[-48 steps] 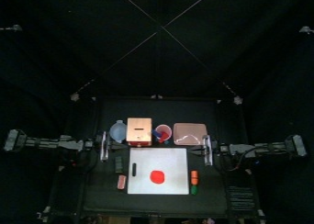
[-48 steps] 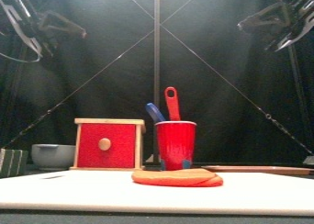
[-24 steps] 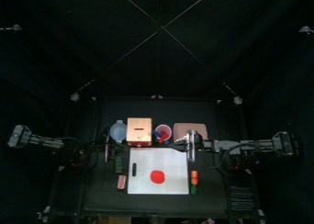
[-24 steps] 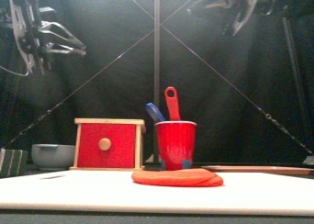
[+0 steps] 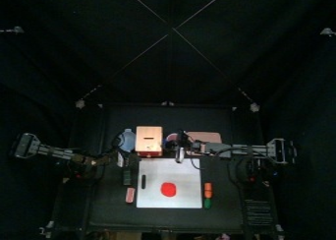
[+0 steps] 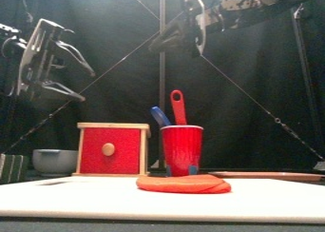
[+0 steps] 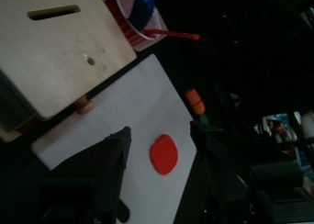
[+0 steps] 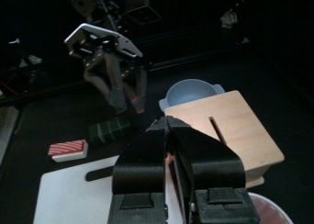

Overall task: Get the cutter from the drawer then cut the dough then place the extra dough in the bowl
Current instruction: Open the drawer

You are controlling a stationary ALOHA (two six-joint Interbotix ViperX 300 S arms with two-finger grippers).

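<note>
Flat round red dough disc (image 5: 167, 190) lies flat on the white cutting board (image 5: 187, 170), toward the desk's front edge and a bit left of board ctr. It's round, so no long axis. 1 disc, whole.

Pale wooden box w/ red drawer front (image 6: 113, 148) stands nr the back edge. The drawer front and its knob face the front edge, and the front sits inside the box frame. 1 blue-grey bowl (image 6: 55, 161) is just beside it, on the back-left-corner side. 1 red cup (image 6: 181, 150) is just right of the box. It holds 2 toy knives, both handle-up: the red knife (image 6: 178, 105) near upright, the blue knife (image 6: 159, 115) tilted left. 1 flat pink tray (image 5: 210, 137) lies toward the back-right corner, partly under the right arm.

Along the board's left side are 1 dark green sushi block (image 8: 110, 127) and 1 red-and-white toy (image 8: 72, 148), long axes front-to-back.

Left gripper (image 6: 79, 84) hangs high over the desk's left side, jaws spread wide, holding nothing. Right gripper (image 8: 164, 127) is high over the box/cup area, jaws pressed together w/ nothing btwn them.
</note>
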